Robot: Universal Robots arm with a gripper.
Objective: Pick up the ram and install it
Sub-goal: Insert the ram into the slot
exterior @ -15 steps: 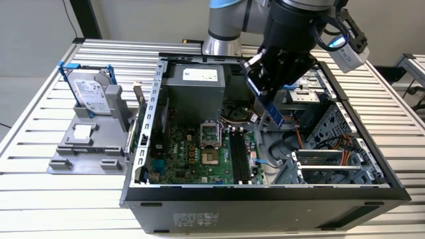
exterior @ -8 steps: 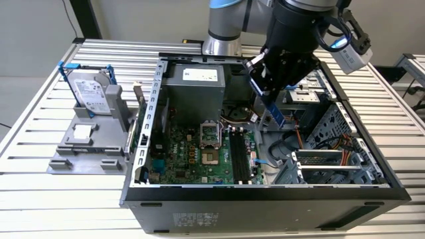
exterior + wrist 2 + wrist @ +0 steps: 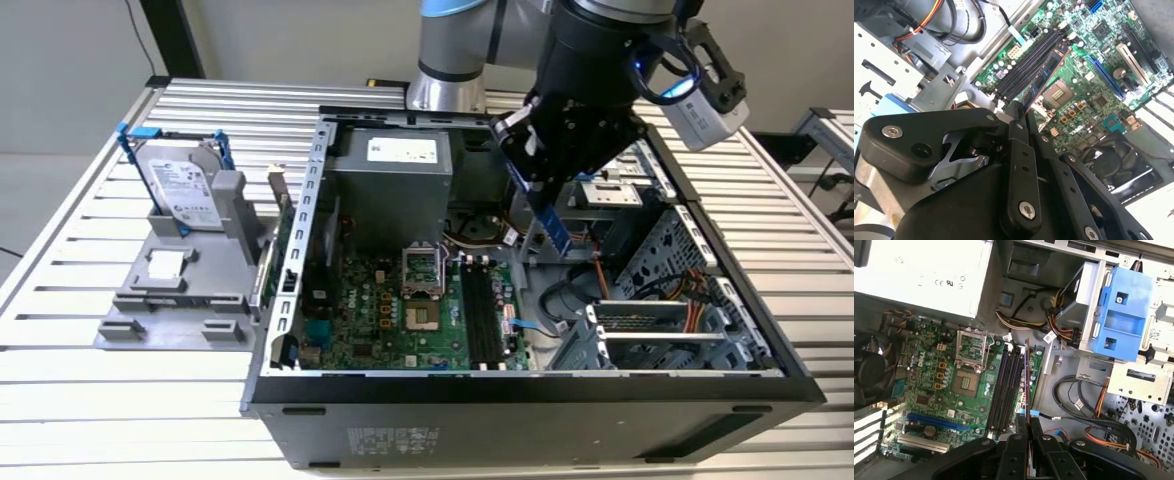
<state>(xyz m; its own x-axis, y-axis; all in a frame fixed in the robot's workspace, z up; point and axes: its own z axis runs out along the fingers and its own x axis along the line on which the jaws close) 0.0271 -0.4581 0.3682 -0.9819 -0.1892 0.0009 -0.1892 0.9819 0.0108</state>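
Exterior view: black pincer [image 3: 537,185] is clamped shut on the middle of the long, thin blue circuit-board ram stick [image 3: 555,228]. The ram is held roughly level in it, inside an open dark PC case [image 3: 534,390] on a slatted metal tabletop [image 3: 80,400]. First wrist view: ram juts out from btwn the fingers, edge-on, over the black memory slots [image 3: 1009,385] of the green motherboard [image 3: 929,385]. Can't tell if it touches them.

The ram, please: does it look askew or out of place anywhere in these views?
No: the ram, clamped in the end effector, is held roughly level above the board, nearly in line with the black slots.
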